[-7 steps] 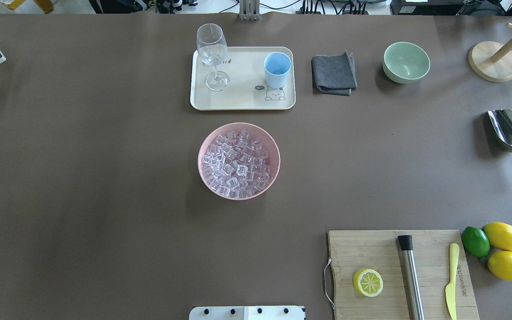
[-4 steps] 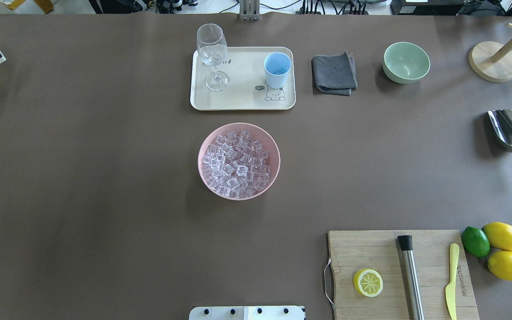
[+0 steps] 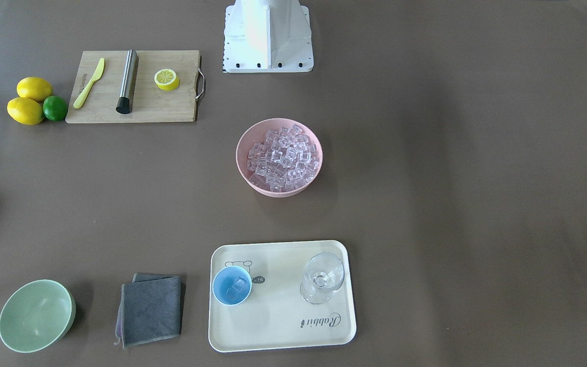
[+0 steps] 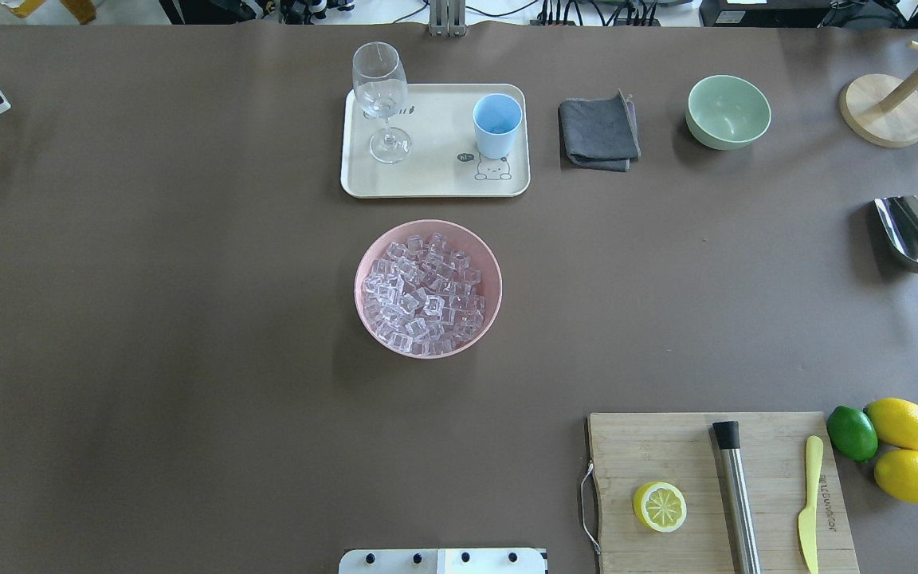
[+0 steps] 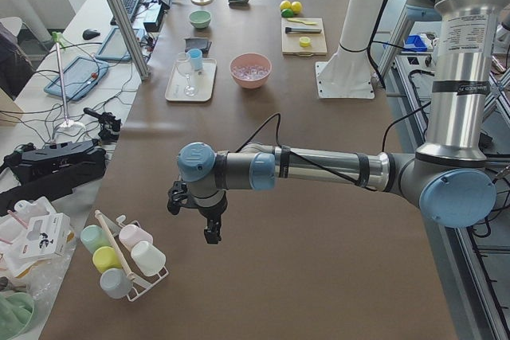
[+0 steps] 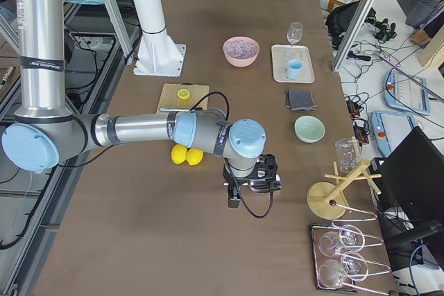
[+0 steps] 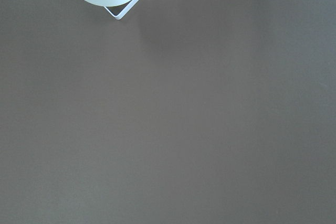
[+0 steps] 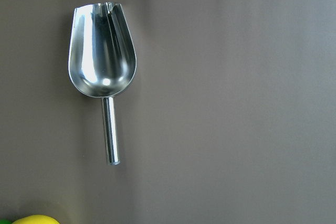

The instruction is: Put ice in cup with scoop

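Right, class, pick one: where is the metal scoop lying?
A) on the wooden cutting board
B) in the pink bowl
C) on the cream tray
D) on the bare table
D: the scoop lies by itself on the bare brown table, trough facing up, with nothing touching it.

The left arm (image 5: 319, 169) and right arm (image 6: 135, 129) are silver-grey metal tubes joined by light-blue round caps (image 5: 195, 162) and black rings (image 5: 363, 170). A thin black cable (image 5: 275, 115) loops along each forearm behind the black left gripper (image 5: 195, 212) and right gripper (image 6: 253, 181). Far from the grippers, a white pedestal base (image 3: 268, 56) shows dark bolts (image 3: 259, 65).
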You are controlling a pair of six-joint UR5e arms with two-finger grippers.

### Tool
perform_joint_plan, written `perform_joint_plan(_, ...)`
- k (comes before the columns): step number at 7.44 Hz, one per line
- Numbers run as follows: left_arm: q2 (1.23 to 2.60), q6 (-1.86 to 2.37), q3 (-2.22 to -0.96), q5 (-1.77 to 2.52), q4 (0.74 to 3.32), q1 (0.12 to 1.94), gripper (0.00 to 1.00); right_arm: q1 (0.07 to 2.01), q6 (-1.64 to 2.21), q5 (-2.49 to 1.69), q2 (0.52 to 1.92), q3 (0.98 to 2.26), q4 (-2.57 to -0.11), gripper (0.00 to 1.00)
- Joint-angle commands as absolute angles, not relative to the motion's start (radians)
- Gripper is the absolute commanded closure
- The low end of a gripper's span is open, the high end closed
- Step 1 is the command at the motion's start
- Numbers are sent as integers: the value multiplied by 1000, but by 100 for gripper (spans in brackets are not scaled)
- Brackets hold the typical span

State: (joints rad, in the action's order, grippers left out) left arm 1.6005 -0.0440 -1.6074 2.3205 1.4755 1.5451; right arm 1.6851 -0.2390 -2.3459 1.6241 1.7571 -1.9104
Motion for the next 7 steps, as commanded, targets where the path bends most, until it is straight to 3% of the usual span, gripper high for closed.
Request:
perform_joint_plan(1,1614,-43,-1608,2321,1476,1514,2,1692,-235,-2329,1626,1758,-1908,0)
perform_joint_plan(7,1614,-44,-1608,2319,1474,1511,1,1692,-233,-2319,1626,1790,-1910,0)
